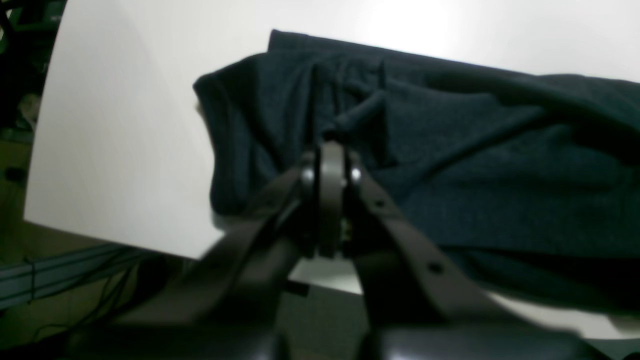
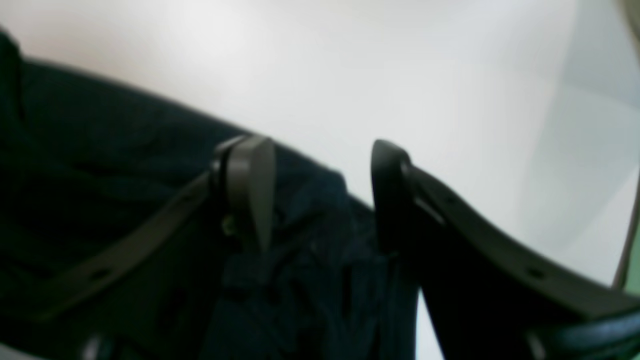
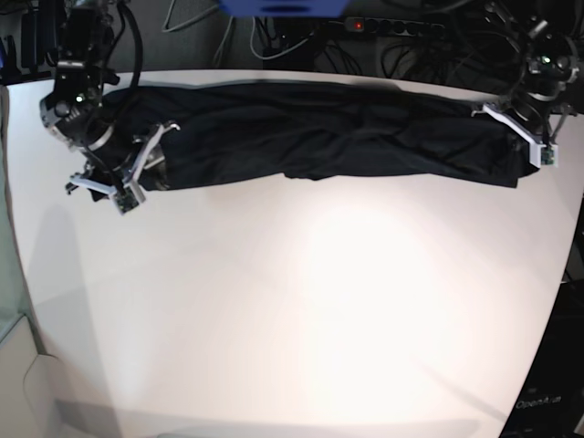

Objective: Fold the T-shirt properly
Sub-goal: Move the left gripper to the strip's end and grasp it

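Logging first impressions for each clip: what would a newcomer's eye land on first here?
The long dark T-shirt, folded into a band across the far side of the white table. Next, an arm at each end: the left gripper is shut, with bunched cloth right at its tips, while the right gripper stands open over the other end's edge.

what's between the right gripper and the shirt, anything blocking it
Nothing visible. The open right gripper sits right over the shirt's end, fabric showing between its fingers. Only bare table lies beside it.
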